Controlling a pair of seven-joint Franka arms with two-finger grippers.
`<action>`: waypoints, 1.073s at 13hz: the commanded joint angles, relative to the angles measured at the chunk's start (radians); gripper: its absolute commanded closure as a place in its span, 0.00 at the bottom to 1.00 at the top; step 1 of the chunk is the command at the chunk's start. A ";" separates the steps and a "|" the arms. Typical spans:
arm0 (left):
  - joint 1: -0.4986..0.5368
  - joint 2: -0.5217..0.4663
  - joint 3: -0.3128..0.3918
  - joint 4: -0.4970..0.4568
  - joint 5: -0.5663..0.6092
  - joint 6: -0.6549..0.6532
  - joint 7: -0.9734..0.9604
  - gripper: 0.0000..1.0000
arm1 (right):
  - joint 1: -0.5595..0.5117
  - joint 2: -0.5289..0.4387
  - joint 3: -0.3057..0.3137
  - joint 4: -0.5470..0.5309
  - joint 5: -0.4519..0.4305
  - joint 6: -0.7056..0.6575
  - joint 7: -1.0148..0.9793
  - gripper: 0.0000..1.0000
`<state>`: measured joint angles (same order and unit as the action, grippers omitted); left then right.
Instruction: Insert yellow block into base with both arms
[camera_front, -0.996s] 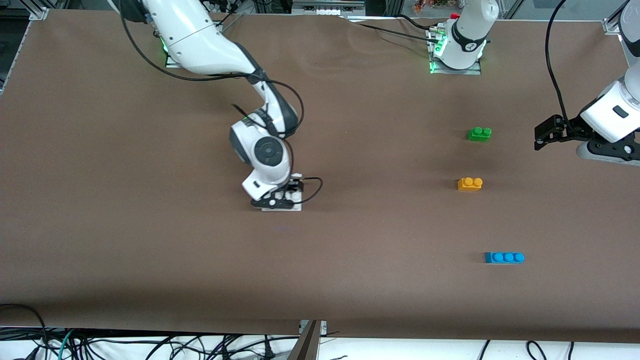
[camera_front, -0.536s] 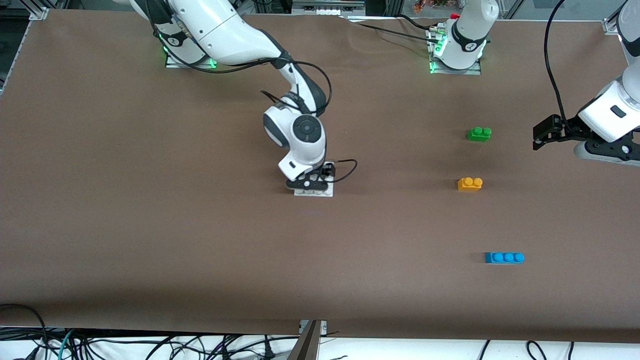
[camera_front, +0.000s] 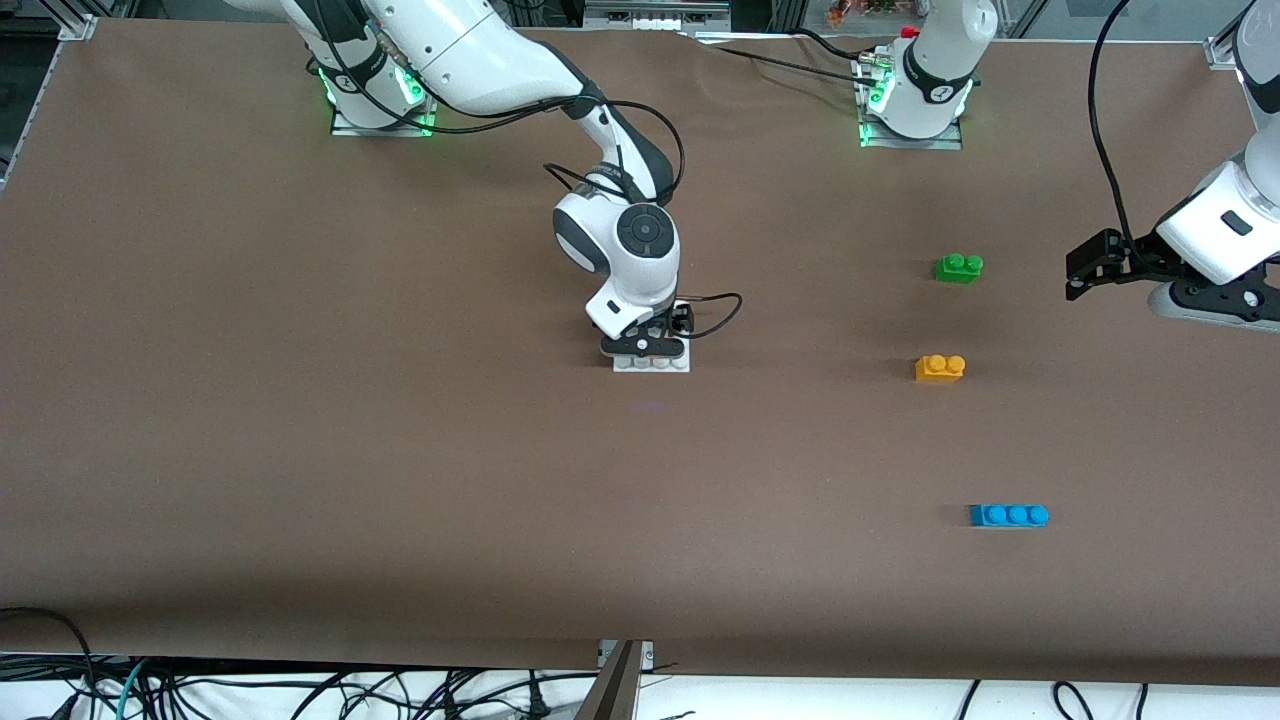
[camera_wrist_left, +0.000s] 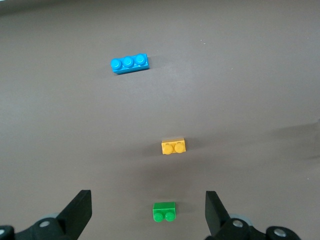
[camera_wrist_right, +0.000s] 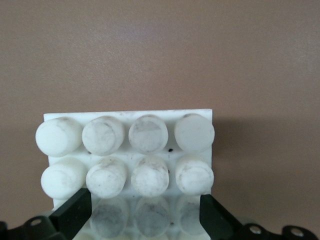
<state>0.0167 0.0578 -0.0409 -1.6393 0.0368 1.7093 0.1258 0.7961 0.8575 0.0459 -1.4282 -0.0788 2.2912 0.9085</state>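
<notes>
My right gripper (camera_front: 645, 347) is wide open around the white studded base (camera_front: 652, 363), low over the middle of the table. In the right wrist view the base (camera_wrist_right: 150, 134) fills the space between the two black fingers (camera_wrist_right: 72, 212). The yellow block (camera_front: 940, 367) lies on the table toward the left arm's end, apart from both grippers. My left gripper (camera_front: 1078, 270) hangs open and empty above that end of the table. The left wrist view looks down on the yellow block (camera_wrist_left: 173, 146) from above.
A green two-stud brick (camera_front: 959, 267) lies farther from the front camera than the yellow block, and a blue three-stud brick (camera_front: 1008, 515) lies nearer. Both show in the left wrist view: the green brick (camera_wrist_left: 164, 211) and the blue brick (camera_wrist_left: 129, 63). Brown cloth covers the table.
The right arm has moved the base toward the left arm's end of the table and away from the front camera. The left arm and the bricks have stayed put.
</notes>
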 joint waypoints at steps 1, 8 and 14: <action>0.000 0.007 0.000 0.026 -0.018 -0.019 0.002 0.00 | 0.000 0.011 -0.004 0.098 0.007 -0.053 -0.028 0.00; -0.004 0.068 0.000 0.026 -0.018 -0.022 0.017 0.00 | -0.121 -0.162 -0.020 0.302 0.007 -0.479 -0.366 0.00; -0.011 0.203 -0.008 0.010 -0.020 -0.062 0.014 0.00 | -0.376 -0.348 -0.038 0.301 0.017 -0.671 -0.634 0.00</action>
<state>0.0106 0.2047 -0.0523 -1.6459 0.0368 1.6624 0.1269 0.4699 0.5481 0.0038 -1.1022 -0.0766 1.6538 0.3346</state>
